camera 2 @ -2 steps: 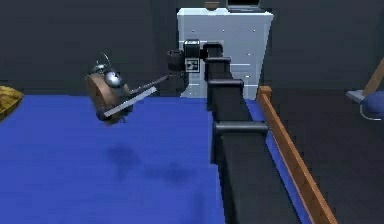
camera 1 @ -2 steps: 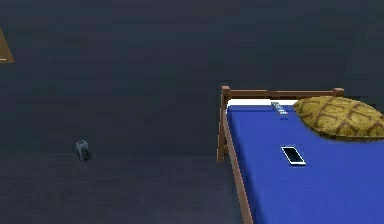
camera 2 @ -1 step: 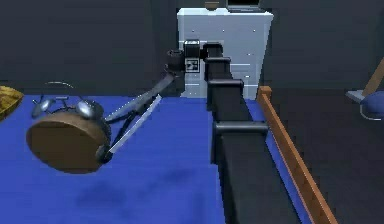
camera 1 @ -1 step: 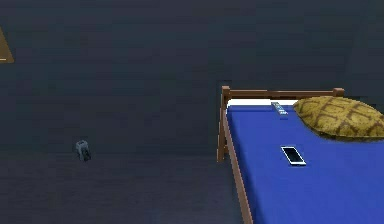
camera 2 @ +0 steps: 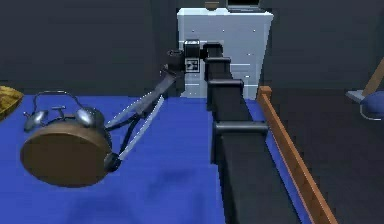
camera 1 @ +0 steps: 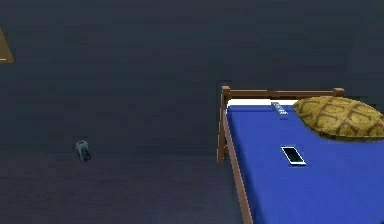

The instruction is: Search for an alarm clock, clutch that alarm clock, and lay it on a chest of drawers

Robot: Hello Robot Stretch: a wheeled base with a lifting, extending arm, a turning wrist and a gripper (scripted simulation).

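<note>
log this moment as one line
gripper: at alarm clock, hold unclear | alarm clock: on or above blue bed | white chest of drawers: beyond bed

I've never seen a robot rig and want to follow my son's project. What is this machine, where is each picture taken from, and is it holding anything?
These are simulator renders from a wheeled robot with one extending arm. The forward view looks ahead and somewhat down. It shows a bed with a blue cover, a patterned yellow-brown pillow and a small dark flat thing lying on the cover. The arm side view looks out along the arm, the dark bar, which ends in a gripper with two thin fingers. At their tips is a round brown alarm clock with bells, over the blue bed. I cannot tell whether the gripper holds it or it lies there. Beyond stands a white chest of drawers.
</note>
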